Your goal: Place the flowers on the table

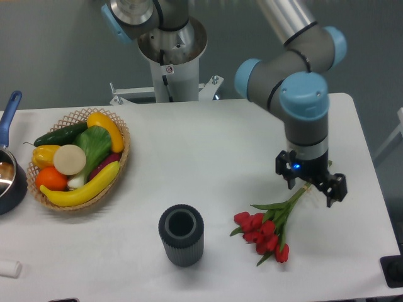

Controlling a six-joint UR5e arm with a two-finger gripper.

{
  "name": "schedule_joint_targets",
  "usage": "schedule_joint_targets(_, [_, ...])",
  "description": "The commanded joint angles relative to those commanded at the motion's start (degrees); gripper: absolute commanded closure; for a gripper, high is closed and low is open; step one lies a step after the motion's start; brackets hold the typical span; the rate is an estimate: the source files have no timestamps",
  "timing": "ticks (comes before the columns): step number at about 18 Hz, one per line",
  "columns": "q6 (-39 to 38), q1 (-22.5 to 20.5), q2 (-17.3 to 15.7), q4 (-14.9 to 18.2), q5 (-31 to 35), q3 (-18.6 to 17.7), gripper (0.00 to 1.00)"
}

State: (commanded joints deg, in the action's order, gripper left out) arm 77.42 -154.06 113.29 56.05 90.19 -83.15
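basket [123,160] – fruit, veg | flowers [264,228] on table [208,151] – end effector [311,182] open

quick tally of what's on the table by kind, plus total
Flower bunches: 1, the flowers, lying on the table
Cups: 1, the dark ribbed cup
Baskets: 1, the basket of produce
Pots: 1, the blue-handled pot at the left edge
Small white objects: 1, the white object, cut off at the left edge
Total: 5

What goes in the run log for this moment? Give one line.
stage: release | gripper: open, over stems | flowers: lying on table, right of vase | task: looks done
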Motion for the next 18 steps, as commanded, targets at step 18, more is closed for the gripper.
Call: schedule_joint_targets(18, [31.2,-15.1,-2.6,10.0,-9.7,1.0,0.0])
